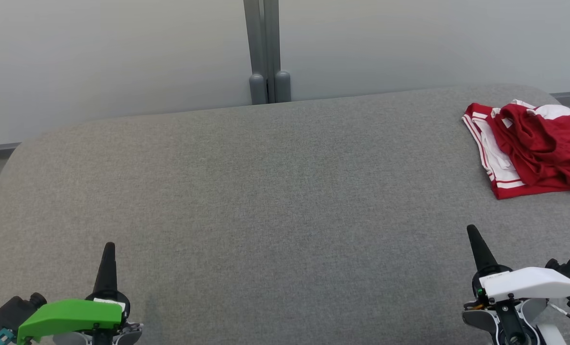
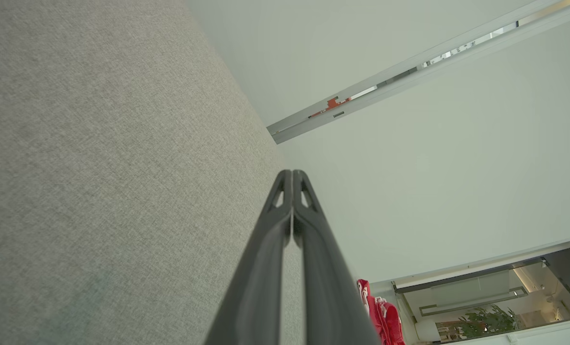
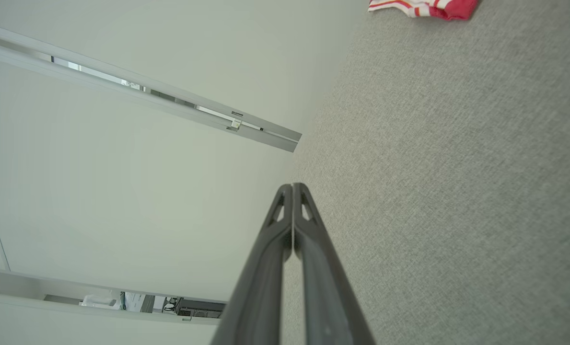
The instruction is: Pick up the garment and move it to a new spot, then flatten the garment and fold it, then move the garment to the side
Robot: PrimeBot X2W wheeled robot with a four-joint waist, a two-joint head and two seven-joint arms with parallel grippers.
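Note:
A red and white garment (image 1: 529, 148) lies crumpled at the far right of the grey padded surface (image 1: 265, 201). A strip of it peeks out in the left wrist view as the garment (image 2: 380, 311), and its edge tops the right wrist view as the garment (image 3: 424, 7). My left gripper (image 1: 108, 247) sits at the lower left, shut and holding nothing, well away from the cloth. The right gripper (image 1: 471, 230) is at the lower right, also shut and empty, a short way in front of the garment. Both pairs of fingertips meet in the wrist views: left gripper (image 2: 292, 172), right gripper (image 3: 293, 186).
A pale wall with a grey vertical post (image 1: 265, 52) stands behind the surface. The surface's rounded back edge runs along the wall, and its left corner drops off at the left.

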